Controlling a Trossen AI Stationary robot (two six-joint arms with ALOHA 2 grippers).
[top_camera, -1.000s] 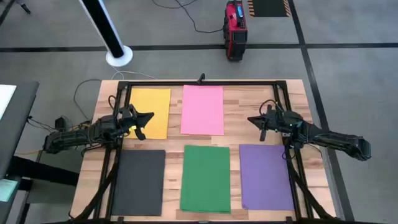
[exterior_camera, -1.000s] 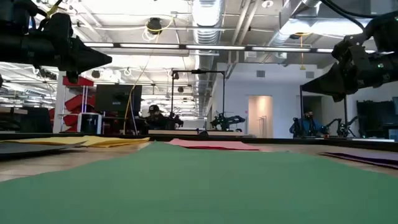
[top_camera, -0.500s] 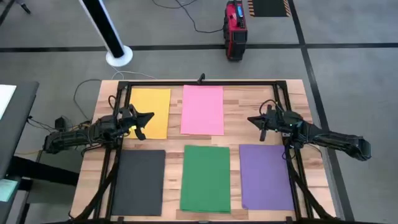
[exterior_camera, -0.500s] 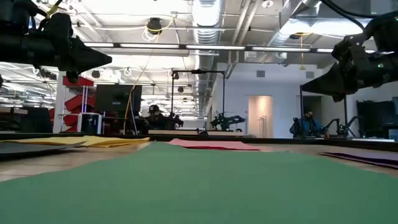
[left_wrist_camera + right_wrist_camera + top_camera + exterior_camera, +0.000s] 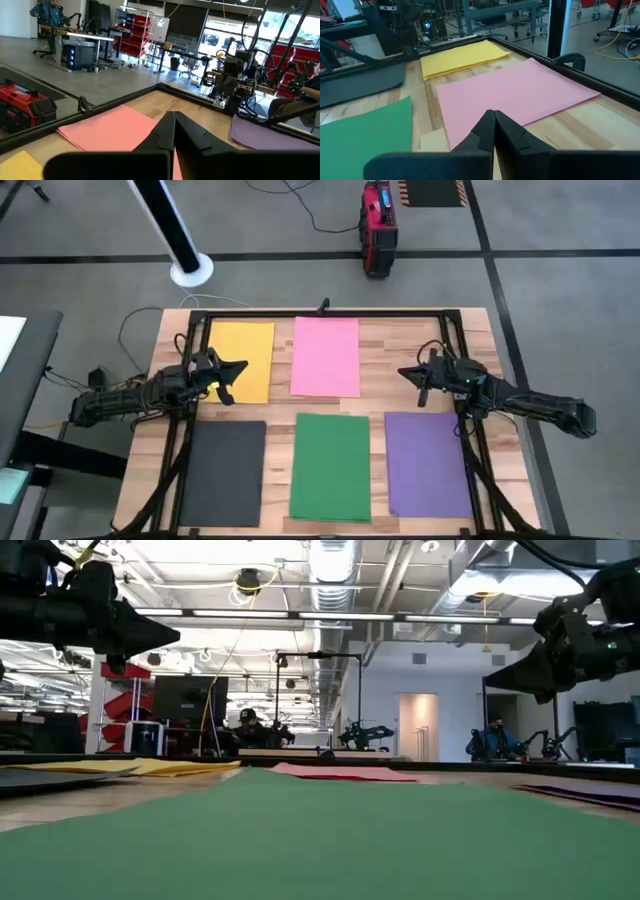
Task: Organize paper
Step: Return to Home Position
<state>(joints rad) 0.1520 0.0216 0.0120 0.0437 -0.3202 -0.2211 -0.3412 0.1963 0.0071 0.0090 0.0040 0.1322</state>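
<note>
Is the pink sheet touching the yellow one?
No, in the high view a strip of bare wooden table separates the pink sheet from the yellow sheet.

A red case (image 5: 378, 228) and a white pole base (image 5: 190, 270) stood on the floor beyond the wooden table (image 5: 385, 360).

A big flat green sheet of paper (image 5: 320, 830) fills the front. Behind it lie a thin pink sheet (image 5: 345, 773) in the middle, a yellow sheet (image 5: 140, 767) on the left and a purple sheet (image 5: 590, 794) on the right. The dark left gripper (image 5: 165, 637) hangs high above the yellow side. The dark right gripper (image 5: 495, 677) hangs high above the purple side.
</note>
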